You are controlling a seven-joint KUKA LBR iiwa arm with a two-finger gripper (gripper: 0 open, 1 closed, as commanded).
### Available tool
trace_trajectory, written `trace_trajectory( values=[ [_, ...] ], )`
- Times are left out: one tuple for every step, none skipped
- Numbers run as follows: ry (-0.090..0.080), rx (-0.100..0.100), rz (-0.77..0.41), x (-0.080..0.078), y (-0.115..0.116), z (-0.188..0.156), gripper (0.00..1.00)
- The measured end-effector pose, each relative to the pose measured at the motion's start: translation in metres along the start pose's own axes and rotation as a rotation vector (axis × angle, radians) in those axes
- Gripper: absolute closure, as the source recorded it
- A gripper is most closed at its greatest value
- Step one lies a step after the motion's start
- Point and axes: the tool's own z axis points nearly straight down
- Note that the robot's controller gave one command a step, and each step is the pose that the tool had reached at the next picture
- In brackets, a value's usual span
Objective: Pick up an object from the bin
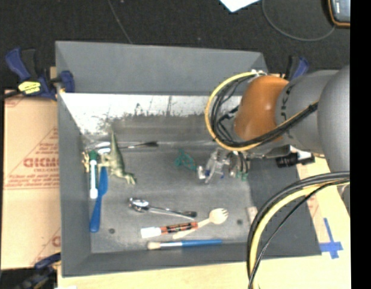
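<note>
Green small thing [185, 160] — mid-bin [161, 71], just left of gripper [210, 172] | gripper low over bin floor, open or closed: cannot tell | arm [329, 110] lettering — partly hidden by cables [216, 125], unreadable

A metal spoon [158, 209] lies flat. Just below it sit 1 cream fork [216, 216], 1 red-and-black pen [179, 227] and 1 blue-handled brush [191, 242]. Left of it lies a blue toothbrush [98, 200]; above-left stands a green toy dinosaur [118, 161].
</note>
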Motion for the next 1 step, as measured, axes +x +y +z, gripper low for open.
trace_trajectory(
  values=[
    [0.01,0.002,0.0,0.0021,-0.0009,-0.0367,1.0]
  ],
)
